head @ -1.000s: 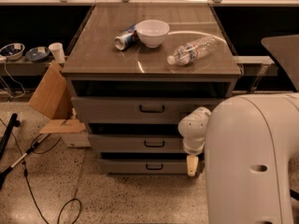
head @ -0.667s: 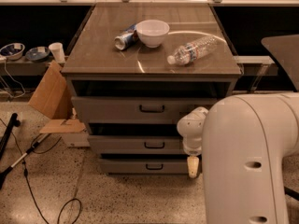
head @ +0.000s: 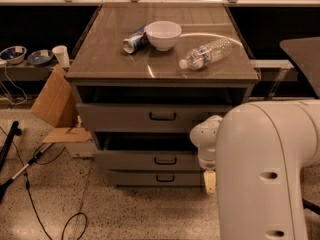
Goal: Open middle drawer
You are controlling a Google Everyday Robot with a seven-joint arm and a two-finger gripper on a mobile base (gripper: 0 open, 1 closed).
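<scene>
The grey three-drawer cabinet (head: 75,86) stands at the centre of the camera view. The middle drawer (head: 130,160) has a small black bar handle (head: 165,160), and a dark gap shows above its front. The taller top drawer (head: 120,117) is above it and the narrow bottom drawer (head: 135,178) is below it. My gripper (head: 210,180) hangs at the right end of the lower drawers, below a white wrist joint (head: 206,136). It is just left of my large white arm (head: 265,174). It is to the right of the middle handle and apart from it.
On the cabinet top lie a white bowl (head: 163,34), a crushed can (head: 133,42) and a plastic bottle (head: 206,53). A cardboard piece (head: 52,101) leans at the left. Cables (head: 30,166) cross the speckled floor. A shelf with bowls and a cup (head: 61,55) is at the far left.
My white arm has shifted slightly left and fills a bit more of the right side. The middle drawer has moved outward, and the objects on top have not moved.
</scene>
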